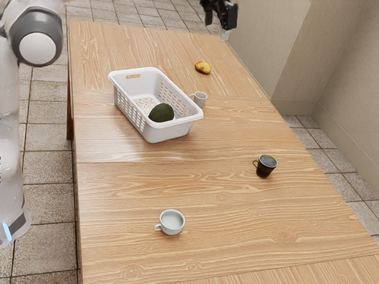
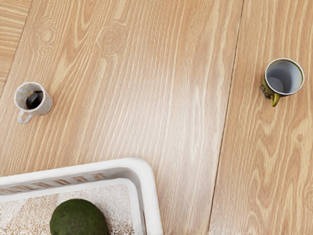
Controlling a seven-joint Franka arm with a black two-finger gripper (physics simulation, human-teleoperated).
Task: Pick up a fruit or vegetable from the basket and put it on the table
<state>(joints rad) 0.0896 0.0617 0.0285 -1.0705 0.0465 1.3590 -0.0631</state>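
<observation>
At the top edge of the exterior view is my black gripper [image 1: 220,13], high above the table and partly cut off by the frame. The white basket [image 1: 168,133] stands on the wooden table [image 1: 130,189], well below my hand. A dark green avocado-like fruit [image 1: 161,112] lies inside it, toward the near end. In the wrist view, the basket [image 2: 151,200] and the dark green fruit [image 2: 79,218] are partly cut off. A yellow-red fruit [image 1: 202,67] rests on the table outside the basket.
A small patterned mug [image 1: 201,99] stands close beside the basket; the wrist view has this mug [image 2: 45,104] too. A dark mug [image 1: 266,167] stands toward the exterior view's right, a pale cup [image 1: 172,222] nearer its camera. A wall [image 1: 263,53] rises beyond the table edge.
</observation>
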